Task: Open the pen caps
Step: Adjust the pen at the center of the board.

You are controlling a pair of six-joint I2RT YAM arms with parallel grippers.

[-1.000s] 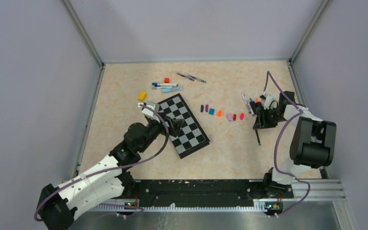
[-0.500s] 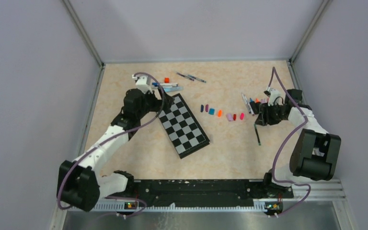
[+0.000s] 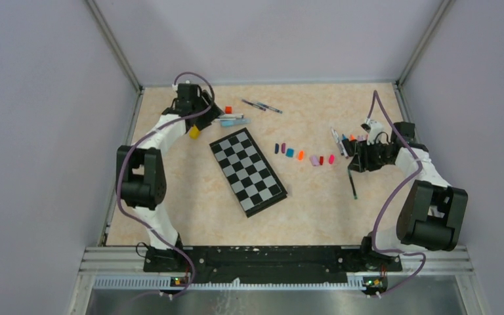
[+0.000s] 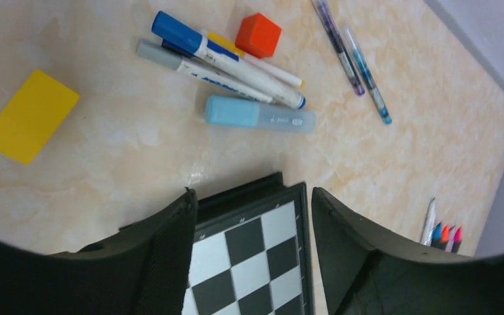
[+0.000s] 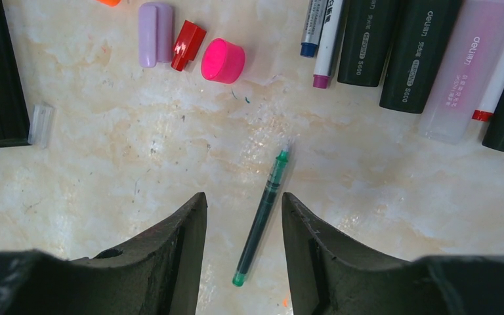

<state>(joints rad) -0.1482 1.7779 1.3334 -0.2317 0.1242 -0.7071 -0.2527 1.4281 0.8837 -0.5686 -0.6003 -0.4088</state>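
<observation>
Several loose pen caps (image 3: 300, 155) lie in a row mid-table; the right wrist view shows the lilac (image 5: 155, 33), red (image 5: 188, 44) and pink (image 5: 223, 60) ones. Capped markers, one with a blue cap (image 4: 177, 33), one with a grey cap (image 4: 154, 54), and a light-blue highlighter (image 4: 259, 115) lie at the far left. My left gripper (image 4: 252, 197) (image 3: 205, 113) hovers open just short of them, over the chessboard's corner. My right gripper (image 5: 243, 197) (image 3: 361, 159) is open above a thin green pen (image 5: 262, 216) lying on the table between its fingers.
A chessboard (image 3: 248, 172) lies left of centre. An orange-red cube (image 4: 258, 35) and a yellow block (image 4: 29, 116) flank the capped markers, and two thin pens (image 4: 357, 59) lie beyond. A cluster of uncapped markers (image 5: 413, 52) sits by the right gripper.
My left arm has swung from over the chessboard out to the far left by the capped markers, its jaws narrowing slightly. The right gripper shifted a little at first, then stayed put.
</observation>
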